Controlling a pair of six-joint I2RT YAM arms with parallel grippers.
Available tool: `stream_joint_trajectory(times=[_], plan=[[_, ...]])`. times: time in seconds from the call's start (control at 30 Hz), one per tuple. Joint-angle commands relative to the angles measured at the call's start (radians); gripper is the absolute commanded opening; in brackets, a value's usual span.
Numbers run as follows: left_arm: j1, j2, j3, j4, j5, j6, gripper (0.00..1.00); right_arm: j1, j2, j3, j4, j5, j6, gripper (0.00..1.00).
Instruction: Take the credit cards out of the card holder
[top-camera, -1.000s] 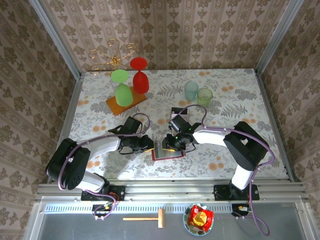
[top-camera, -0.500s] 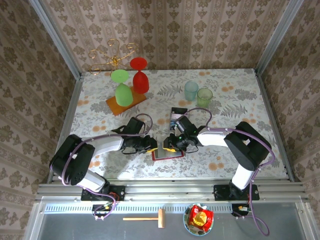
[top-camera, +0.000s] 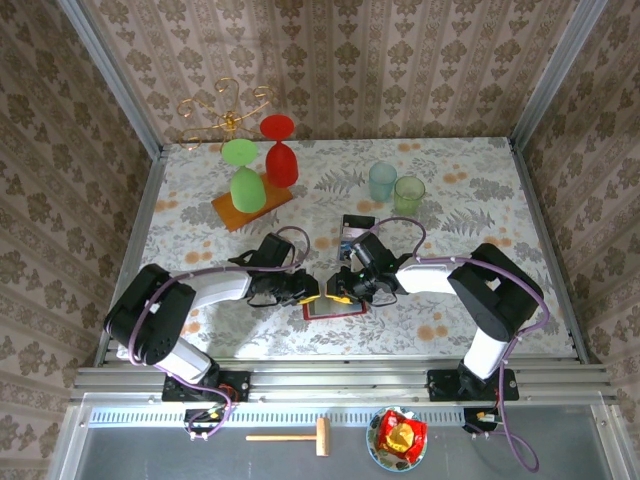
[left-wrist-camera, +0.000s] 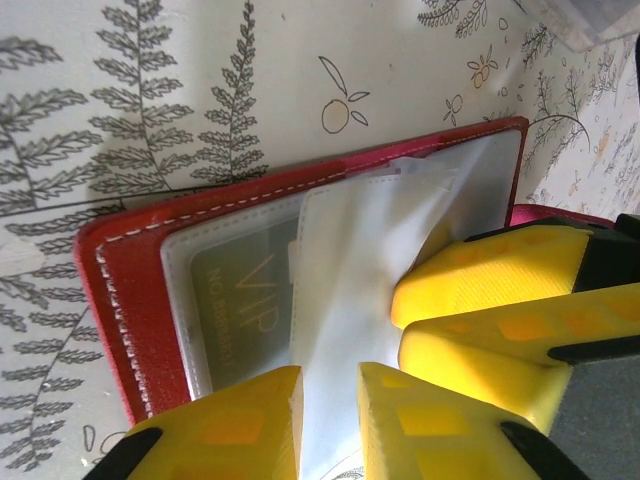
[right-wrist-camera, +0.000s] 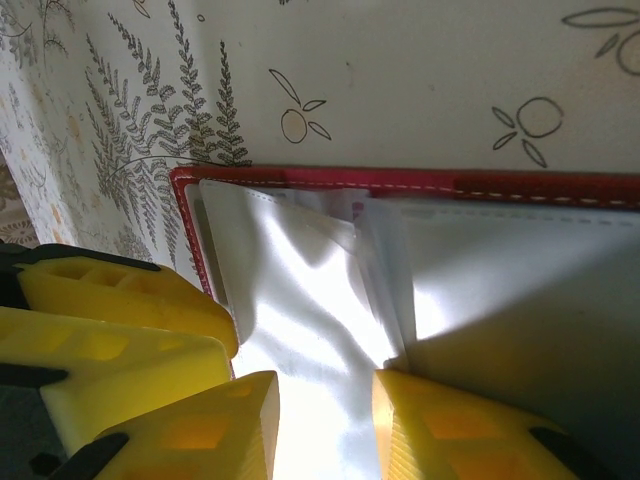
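light: bright, even | glare: clear pockets (right-wrist-camera: 300, 300) | blur: near gripper fingers (left-wrist-camera: 480, 290)

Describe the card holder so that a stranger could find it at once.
On the flowered table, look at the near edge where the two grippers meet. The card holder lies open there, flat and red with clear inner pockets; the orange board stands farther back.

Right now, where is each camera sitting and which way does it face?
Top external: above and behind the bases, looking down on the table; both arms show, meeting at the red card holder.
Left wrist: faces down at the open card holder; left claw straddles a clear pocket sleeve.
Right wrist: same, right claw over the sleeves.
Shared: the holder; each wrist view catches the other claw's yellow fingers.
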Motion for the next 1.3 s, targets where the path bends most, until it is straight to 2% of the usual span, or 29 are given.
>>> stream_joint_trajectory(times=[0.0,0.2,0.43,0.57,1.03,1.27], plan=[[-0.006,0.008,0.029,0.011,0.023,-0.014,0.22,-0.006,0.002,-0.013,0.01,-0.005,0.016,0.31],[-0.007,-0.002,0.047,-0.018,0.02,-0.005,0.22,-0.007,-0.005,-0.004,-0.003,-0.008,0.004,0.31],[-0.007,-0.015,0.071,-0.132,-0.048,0.039,0.33,-0.015,0.009,-0.009,-0.003,-0.009,0.001,0.3],[-0.007,0.002,0.069,-0.125,-0.045,0.037,0.34,-0.015,0.014,-0.011,0.002,-0.015,0.002,0.3],[-0.011,0.044,0.06,-0.058,-0.005,0.018,0.28,-0.015,0.015,-0.019,0.026,-0.024,0.016,0.3],[-0.012,0.029,0.049,0.017,0.022,-0.012,0.2,-0.015,0.003,-0.025,0.04,-0.026,0.026,0.3]])
